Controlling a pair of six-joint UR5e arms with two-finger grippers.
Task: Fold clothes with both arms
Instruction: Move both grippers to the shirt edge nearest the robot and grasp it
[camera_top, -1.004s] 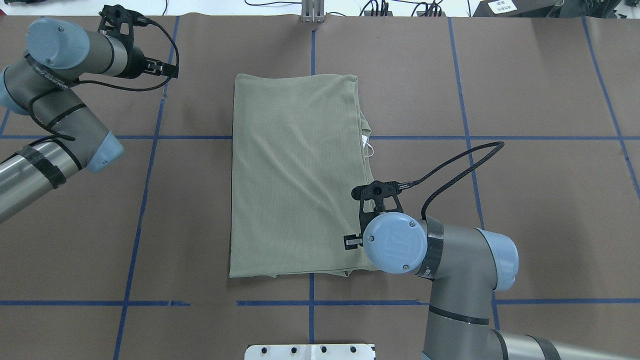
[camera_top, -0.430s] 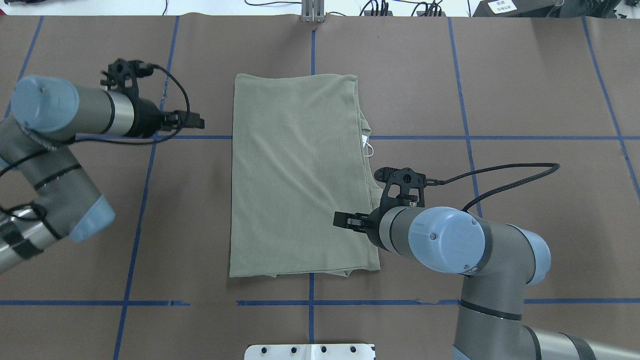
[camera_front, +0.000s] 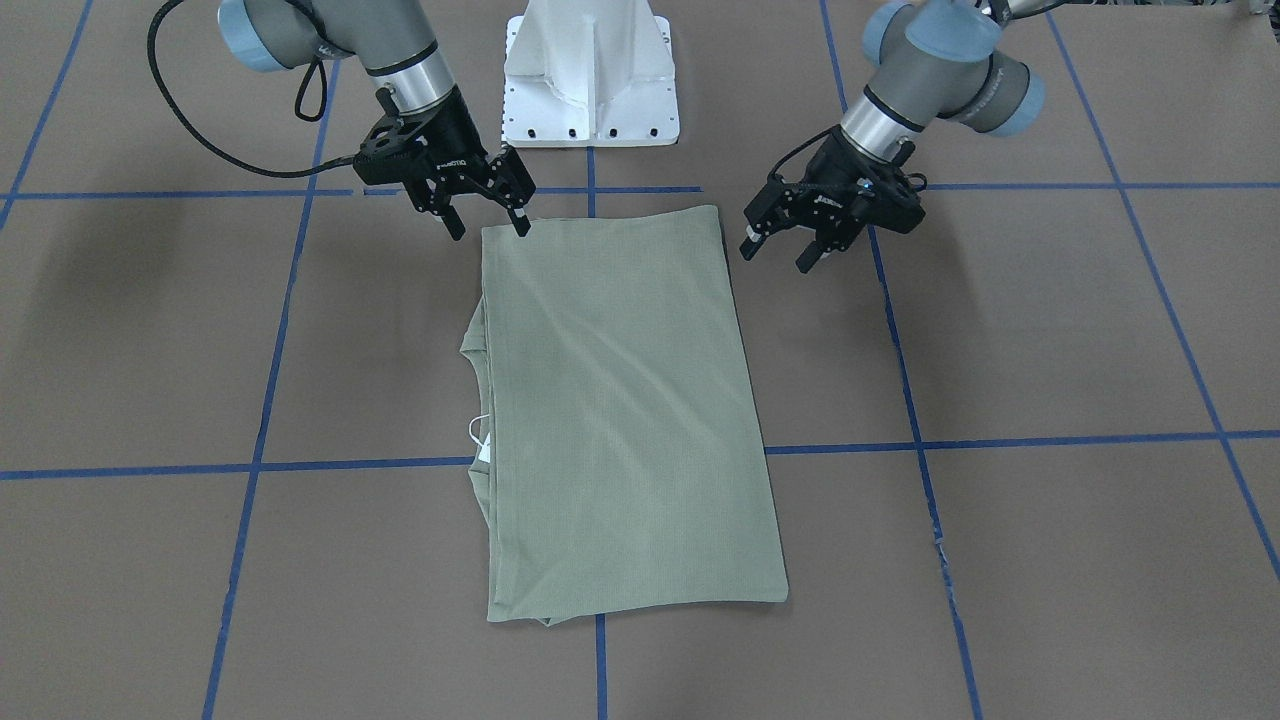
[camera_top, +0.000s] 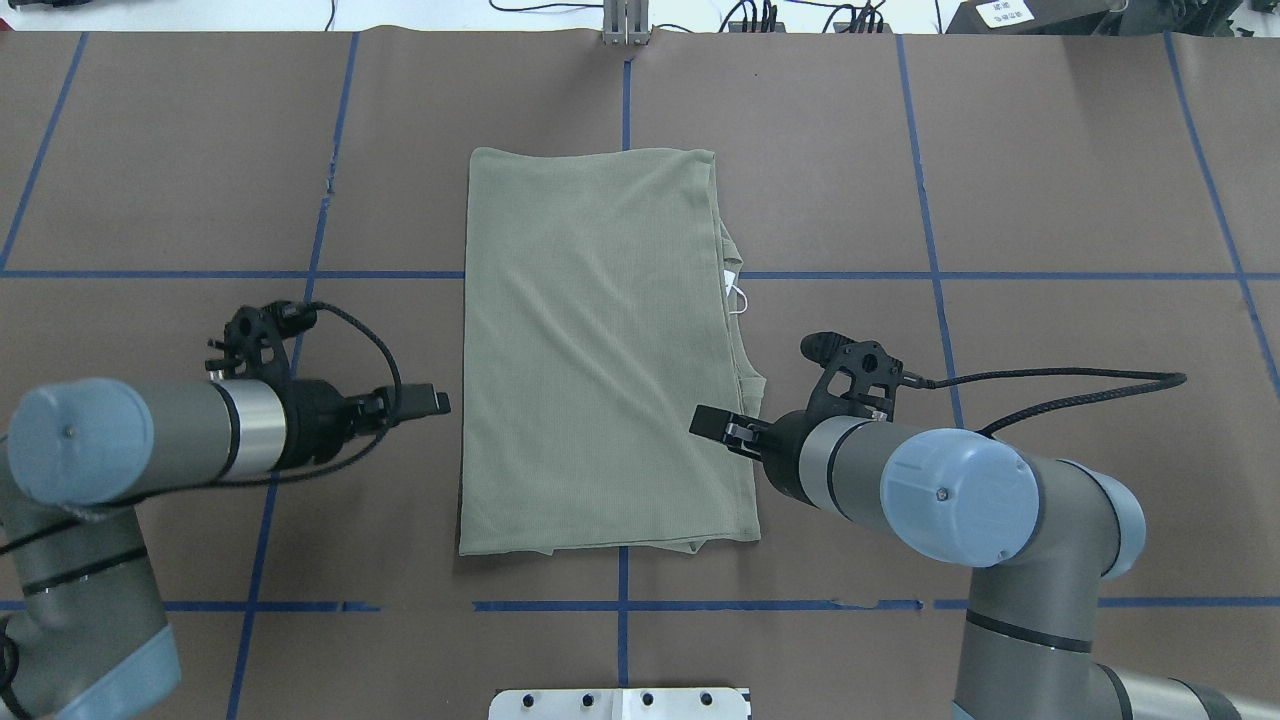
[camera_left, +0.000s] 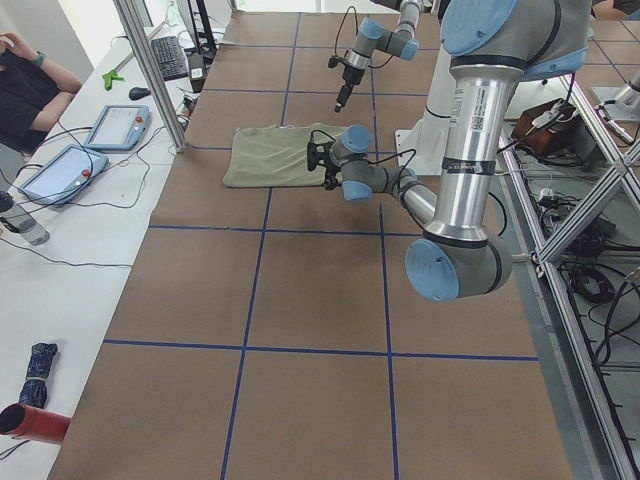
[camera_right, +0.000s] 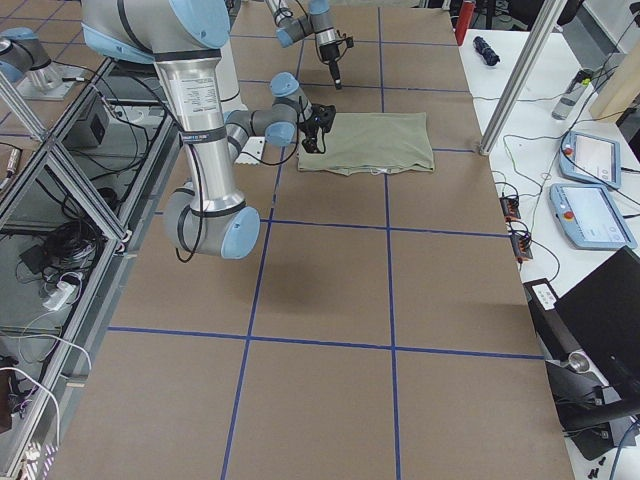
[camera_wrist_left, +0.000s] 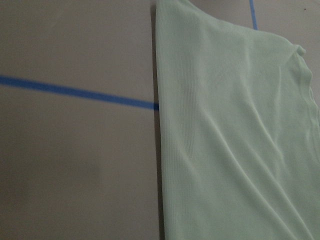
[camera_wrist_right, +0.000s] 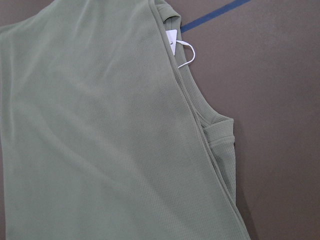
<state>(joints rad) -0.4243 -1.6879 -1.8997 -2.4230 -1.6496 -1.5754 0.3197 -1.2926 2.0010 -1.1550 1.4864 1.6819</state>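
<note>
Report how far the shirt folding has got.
Done: the shirt lies flat as a narrow panel folded lengthwise, with no sleeve showing and the hang tag peeking from one long edge.
In hand: nothing is gripped. The left gripper and right gripper hang open by the long edges, near the robot-side end.
Left: probably a crosswise fold, not yet begun.

Pale olive-green shirt on brown table gridded with blue tape
</note>
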